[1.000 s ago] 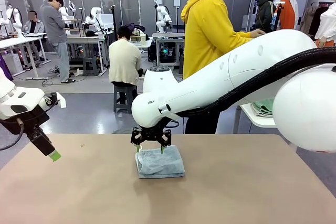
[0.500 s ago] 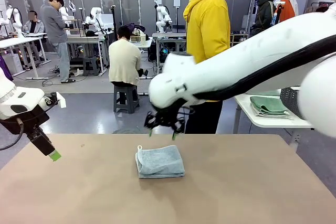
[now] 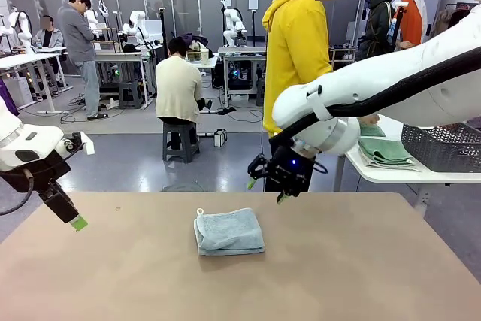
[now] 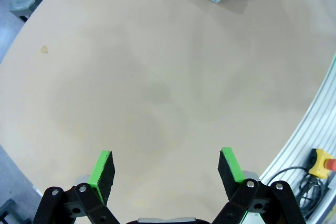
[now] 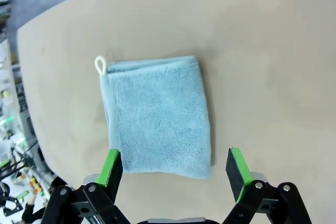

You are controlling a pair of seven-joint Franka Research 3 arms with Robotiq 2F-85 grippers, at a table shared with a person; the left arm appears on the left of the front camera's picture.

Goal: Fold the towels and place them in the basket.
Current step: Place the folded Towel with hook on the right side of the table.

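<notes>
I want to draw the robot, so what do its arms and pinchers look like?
The left arm and right arm are smooth, rounded white shells; a thick black cable runs along the right one. The left gripper and right gripper are black, each with two green-padded fingers.

Left claw (image 4: 167,169) (spread wide) above table (image 4: 157,93).

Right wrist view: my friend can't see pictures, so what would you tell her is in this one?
A folded pale blue towel lies flat on a tan table, with a small white loop at one corner. The robot's right hand hangs open above it, its green-tipped fingers spread apart and holding nothing.
</notes>
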